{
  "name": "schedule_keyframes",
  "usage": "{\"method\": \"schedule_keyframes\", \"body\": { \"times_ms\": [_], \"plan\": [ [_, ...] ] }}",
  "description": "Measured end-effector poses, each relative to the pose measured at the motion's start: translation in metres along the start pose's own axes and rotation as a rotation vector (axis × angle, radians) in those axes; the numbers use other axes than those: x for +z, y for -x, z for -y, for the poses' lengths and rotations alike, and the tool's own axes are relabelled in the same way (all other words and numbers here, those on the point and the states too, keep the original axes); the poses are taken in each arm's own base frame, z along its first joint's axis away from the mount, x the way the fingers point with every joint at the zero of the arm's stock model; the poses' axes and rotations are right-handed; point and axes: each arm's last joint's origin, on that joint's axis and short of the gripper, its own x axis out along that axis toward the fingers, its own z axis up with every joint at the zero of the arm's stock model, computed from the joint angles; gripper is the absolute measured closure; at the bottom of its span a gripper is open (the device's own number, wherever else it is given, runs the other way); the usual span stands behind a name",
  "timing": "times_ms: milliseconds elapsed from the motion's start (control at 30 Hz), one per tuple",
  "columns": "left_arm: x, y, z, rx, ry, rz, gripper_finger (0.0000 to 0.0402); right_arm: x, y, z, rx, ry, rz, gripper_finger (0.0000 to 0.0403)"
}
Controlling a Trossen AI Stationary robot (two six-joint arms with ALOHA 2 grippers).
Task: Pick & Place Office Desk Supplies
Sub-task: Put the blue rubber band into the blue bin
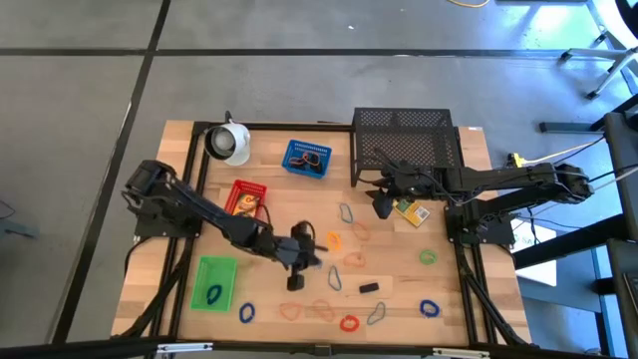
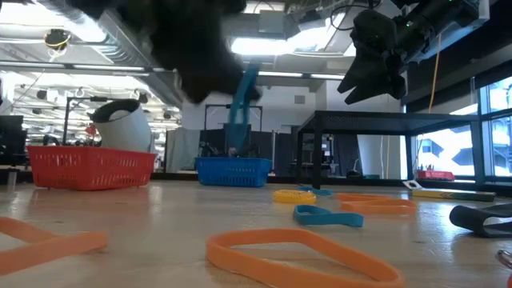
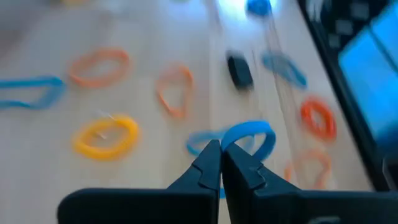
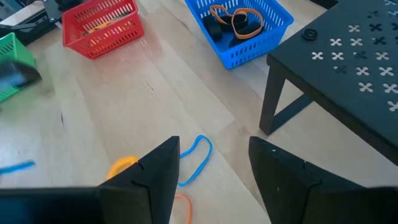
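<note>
My left gripper (image 1: 304, 264) is over the middle of the table, shut on a blue band loop (image 3: 249, 134) that also shows in the low view (image 2: 240, 104). My right gripper (image 4: 214, 177) hangs open above the table beside the black mesh rack (image 1: 404, 145), over a blue band (image 4: 196, 158). It touches nothing, and the yellow box (image 1: 411, 211) lies just beside it. Several coloured bands lie flat on the near half of the table. The red tray (image 1: 246, 197), the blue tray (image 1: 306, 158) and the green tray (image 1: 213, 282) stand at the left and the back. My left gripper pinches one end of the blue band loop (image 3: 239, 138) between its two shut fingertips. The fingers slant down toward the table's near right. In the low view the band hangs stretched below the gripper (image 2: 238, 120), clear of the table.
A white round cup (image 1: 228, 142) stands at the far left corner. A small black item lies near the front among the bands. The blue tray holds black clips and an orange band (image 4: 239, 18). The green tray holds a blue band (image 1: 212, 295).
</note>
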Motion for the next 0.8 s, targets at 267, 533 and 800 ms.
{"method": "schedule_keyframes", "body": {
  "times_ms": [267,533,800],
  "plan": [
    [0.046,0.047,-0.006,0.130,-0.008,0.300,0.0399,0.000,0.000,0.000,0.001,0.000,0.002,0.0209],
    [0.081,0.079,-0.024,0.328,-0.032,0.562,0.0398,0.001,0.000,0.000,0.003,-0.002,0.008,0.0209],
    [0.094,0.079,-0.063,0.492,0.052,0.609,0.0398,0.001,0.000,0.000,0.002,-0.001,0.009,0.0209]
  ]
}}
